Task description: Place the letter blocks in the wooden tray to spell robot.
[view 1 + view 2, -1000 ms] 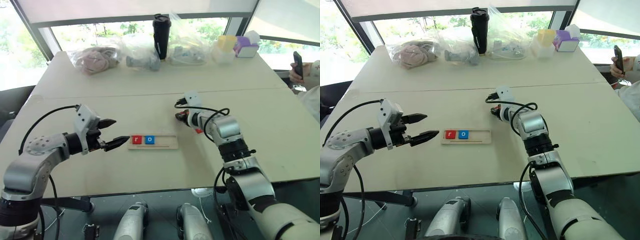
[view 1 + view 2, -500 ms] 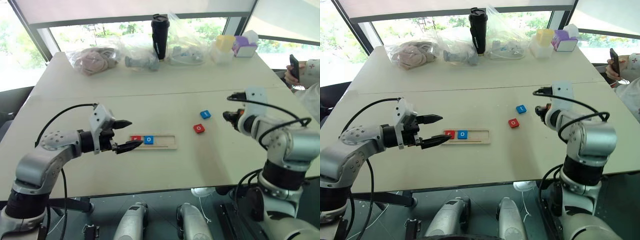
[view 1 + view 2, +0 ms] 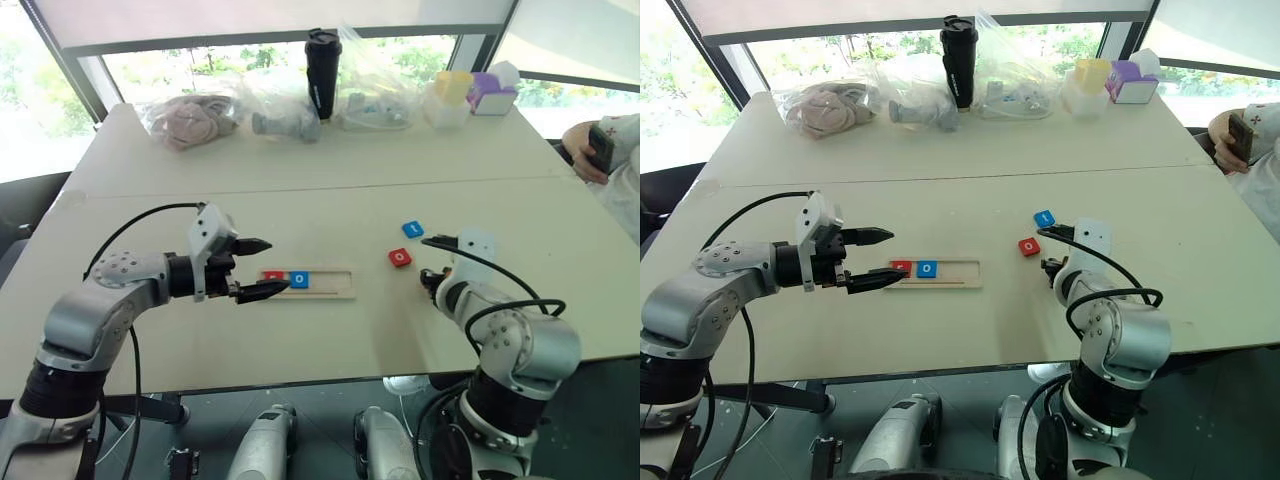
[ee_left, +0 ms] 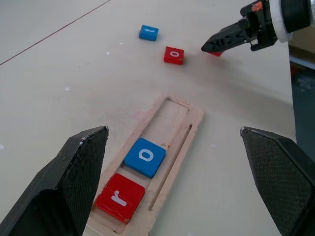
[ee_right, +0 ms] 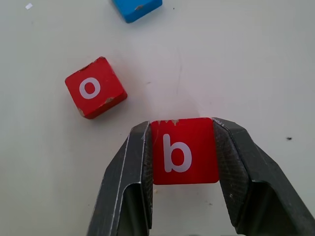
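1. The table [image 3: 300,170] is pale beige, and a seam runs across it.
2. A black tumbler [image 3: 322,72] stands upright at the far edge.
3. Beside it lie clear plastic bags: one with pinkish cloth [image 3: 188,120], one with a grey object [image 3: 285,122], and one more bag [image 3: 378,95] on the other side.
4. A yellow box [image 3: 452,88] and a purple box [image 3: 491,92] stand near the far right corner.
5. A person's hand [image 3: 585,150] at the right edge holds a dark phone [image 3: 603,147].
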Controlling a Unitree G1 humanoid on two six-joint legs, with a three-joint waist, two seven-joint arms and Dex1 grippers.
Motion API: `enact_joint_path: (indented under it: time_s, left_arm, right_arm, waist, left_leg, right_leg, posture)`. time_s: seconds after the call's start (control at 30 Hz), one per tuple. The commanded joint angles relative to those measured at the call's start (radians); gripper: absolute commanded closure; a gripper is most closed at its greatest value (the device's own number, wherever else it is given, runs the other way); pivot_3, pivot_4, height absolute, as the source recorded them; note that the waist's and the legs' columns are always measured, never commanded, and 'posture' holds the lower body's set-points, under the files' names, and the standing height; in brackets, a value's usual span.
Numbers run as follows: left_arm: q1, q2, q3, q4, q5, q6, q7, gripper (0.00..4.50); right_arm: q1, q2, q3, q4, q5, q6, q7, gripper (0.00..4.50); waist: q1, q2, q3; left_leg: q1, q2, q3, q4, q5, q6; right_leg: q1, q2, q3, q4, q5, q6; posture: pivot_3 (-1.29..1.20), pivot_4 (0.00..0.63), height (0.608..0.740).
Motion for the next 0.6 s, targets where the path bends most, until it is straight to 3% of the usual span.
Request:
enact_joint_path:
  time_s: [0.03,0.2,0.4,0.43,0.53,0.6]
  left_arm:
    - [0.000,0.010,0.020,-0.026,-0.006,-0.009,0.005,0.00]
    - [0.011,0.015,0.027,-0.034,-0.011,-0.006,0.009,0.00]
    - [0.023,0.076,0.040,-0.042,-0.028,-0.004,-0.042,0.00]
    - [0.021,0.091,0.040,-0.039,-0.028,-0.007,-0.057,0.00]
    - [0.011,0.144,0.028,-0.040,-0.029,-0.016,-0.125,0.00]
    - [0.002,0.181,0.010,-0.047,-0.027,-0.028,-0.176,0.00]
  right_arm:
    - [-0.003,0.014,0.003,-0.037,-0.010,0.007,-0.012,2.27]
    - [0.000,-0.008,-0.009,-0.039,0.000,0.007,0.000,0.07]
    - [-0.036,-0.358,0.030,-0.040,0.167,-0.042,0.276,0.07]
    - [-0.037,-0.405,0.018,-0.033,0.216,-0.077,0.352,0.07]
    - [0.103,-0.688,0.081,-0.051,0.358,-0.322,0.730,0.07]
    - [0.229,-0.834,0.128,0.007,0.347,-0.517,0.902,0.07]
  waist:
    - [0.000,0.000,0.000]
    - [0.000,0.000,0.000]
    - [0.001,0.001,0.001]
    - [0.000,0.000,0.000]
    - [0.001,0.000,0.001]
    - [0.005,0.000,0.001]
  left_leg:
    - [0.000,0.000,0.000,0.000,0.000,0.000]
    - [0.000,0.000,0.000,0.000,0.000,0.000]
    - [-0.001,0.000,0.000,0.000,0.000,0.000]
    - [0.000,0.000,0.001,0.000,0.000,0.000]
    - [-0.001,0.000,0.000,-0.001,0.000,0.000]
    - [-0.001,0.001,0.000,-0.001,-0.001,0.001]
  right_leg:
    - [0.000,0.000,0.000,0.000,0.000,0.000]
    - [0.000,0.000,0.000,0.000,0.000,0.000]
    - [0.000,-0.001,0.000,-0.002,0.000,0.000]
    - [0.000,-0.001,0.000,-0.002,0.000,0.000]
    - [0.000,-0.001,-0.001,-0.003,-0.001,0.000]
    - [0.002,-0.001,-0.002,-0.004,-0.002,0.002]
  posture:
    - [0.00,0.150,0.740]
    - [0.00,0.150,0.740]
    - [0.00,0.150,0.740]
    - [0.00,0.150,0.740]
    - [0.00,0.150,0.740]
    - [0.00,0.150,0.740]
